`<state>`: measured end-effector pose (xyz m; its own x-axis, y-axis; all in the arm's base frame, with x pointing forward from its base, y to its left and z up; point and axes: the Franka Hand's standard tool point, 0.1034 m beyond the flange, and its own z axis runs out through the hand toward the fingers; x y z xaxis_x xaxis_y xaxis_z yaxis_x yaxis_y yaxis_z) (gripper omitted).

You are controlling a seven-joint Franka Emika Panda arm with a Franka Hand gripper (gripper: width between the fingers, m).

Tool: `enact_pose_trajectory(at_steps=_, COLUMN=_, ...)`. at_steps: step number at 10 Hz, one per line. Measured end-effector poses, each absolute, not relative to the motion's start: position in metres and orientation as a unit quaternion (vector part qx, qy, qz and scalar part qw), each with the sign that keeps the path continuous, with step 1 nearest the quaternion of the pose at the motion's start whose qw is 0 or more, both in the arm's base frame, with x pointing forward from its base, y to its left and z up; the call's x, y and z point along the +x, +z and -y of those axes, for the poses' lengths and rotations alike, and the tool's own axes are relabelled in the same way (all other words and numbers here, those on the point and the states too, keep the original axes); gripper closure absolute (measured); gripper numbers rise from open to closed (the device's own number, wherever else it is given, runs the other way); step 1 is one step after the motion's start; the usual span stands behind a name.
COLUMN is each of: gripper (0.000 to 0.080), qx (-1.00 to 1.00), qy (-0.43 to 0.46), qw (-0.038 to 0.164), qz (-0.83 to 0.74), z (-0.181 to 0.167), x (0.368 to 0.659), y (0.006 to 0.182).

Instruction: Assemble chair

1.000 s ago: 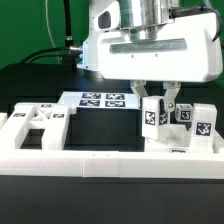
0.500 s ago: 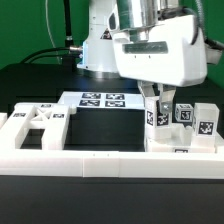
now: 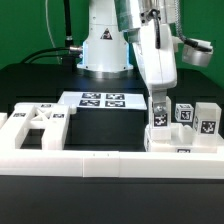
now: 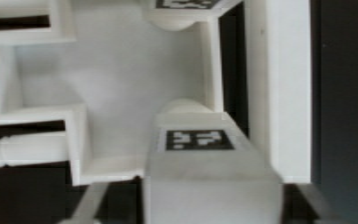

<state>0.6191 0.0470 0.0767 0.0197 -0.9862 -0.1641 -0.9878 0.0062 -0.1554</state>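
Observation:
In the exterior view my gripper (image 3: 158, 108) reaches down, shut on a white upright post (image 3: 158, 122) with a marker tag. The post stands on a flat white chair slab (image 3: 178, 146) at the exterior view's right. One more tagged white post stands to its right, and a small tagged cube lies behind. A ladder-shaped white chair part (image 3: 35, 126) lies at the exterior view's left. The wrist view looks down the held post (image 4: 202, 160), whose tag faces the camera. One pale finger (image 4: 91, 198) shows on each side of the post, and the white slab (image 4: 114, 85) lies beneath.
The marker board (image 3: 103, 100) lies flat at the back middle of the black table. A long low white border wall (image 3: 90, 161) runs along the front. The robot's base (image 3: 103, 50) stands behind the board.
The wrist has turned about its upright axis, so the hand now shows its narrow side. The held post has turned with it and stays on the slab.

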Motion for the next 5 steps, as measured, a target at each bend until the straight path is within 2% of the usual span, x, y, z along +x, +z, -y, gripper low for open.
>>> enact_pose_trajectory(at_steps=1, gripper=0.0328, qx=-0.722, qy=0.011, qw=0.109, qz=-0.683, z=-0.0499, x=0.6182, y=0.0770)
enact_pose_trajectory(at_steps=2, gripper=0.0191, qx=-0.734, qy=0.014, qw=0.107, qz=-0.671, z=-0.0536, x=0.6197, y=0.0794)
enact_pose_trajectory(at_steps=5, gripper=0.0152, qx=-0.832, qy=-0.006, qw=0.103, qz=-0.545, z=-0.0550, x=0.6230, y=0.0822)
